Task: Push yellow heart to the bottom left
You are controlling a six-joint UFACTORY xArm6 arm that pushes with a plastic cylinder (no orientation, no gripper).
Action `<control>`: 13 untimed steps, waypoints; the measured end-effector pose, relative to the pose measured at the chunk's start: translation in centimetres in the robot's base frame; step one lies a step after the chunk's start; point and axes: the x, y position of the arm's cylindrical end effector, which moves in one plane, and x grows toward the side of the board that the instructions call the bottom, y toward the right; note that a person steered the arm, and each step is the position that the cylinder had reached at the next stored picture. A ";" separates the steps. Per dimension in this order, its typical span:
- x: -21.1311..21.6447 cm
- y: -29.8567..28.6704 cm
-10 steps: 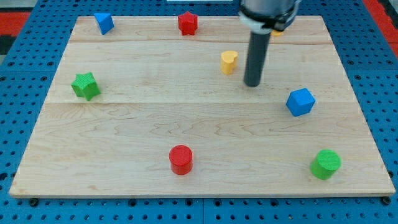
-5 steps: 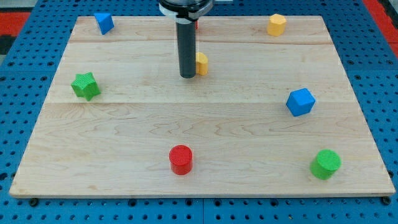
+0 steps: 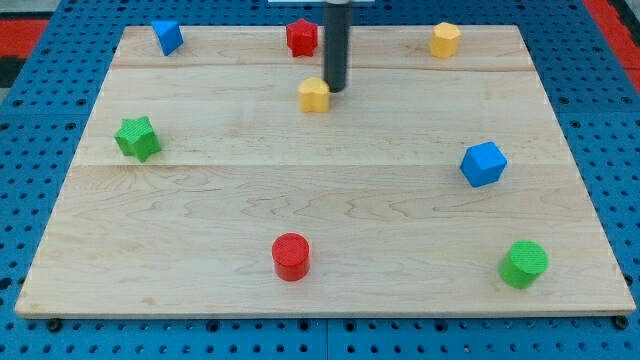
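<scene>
The yellow heart point(image 3: 314, 95) lies on the wooden board point(image 3: 250, 200), above the middle and a little left of centre. My tip point(image 3: 335, 88) stands right at the heart's upper right side, touching or nearly touching it. The rod rises straight up out of the view's top.
A red block point(image 3: 302, 37) sits just above left of the rod. A blue block point(image 3: 167, 36) is at top left, a yellow hexagon point(image 3: 445, 39) at top right, a green star point(image 3: 137, 137) at left, a blue cube point(image 3: 483, 163) at right, a red cylinder point(image 3: 291, 256) at the bottom and a green cylinder point(image 3: 524, 263) at bottom right.
The rod swept left past the heart, then came back to its upper right. The yellow heart has slid leftward from right of centre to left of centre.
</scene>
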 end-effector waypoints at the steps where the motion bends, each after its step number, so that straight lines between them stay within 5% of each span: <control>1: 1.9 -2.9; 9: 21.8 -9.6; 12: 18.5 -17.6; 13: 20.5 -22.8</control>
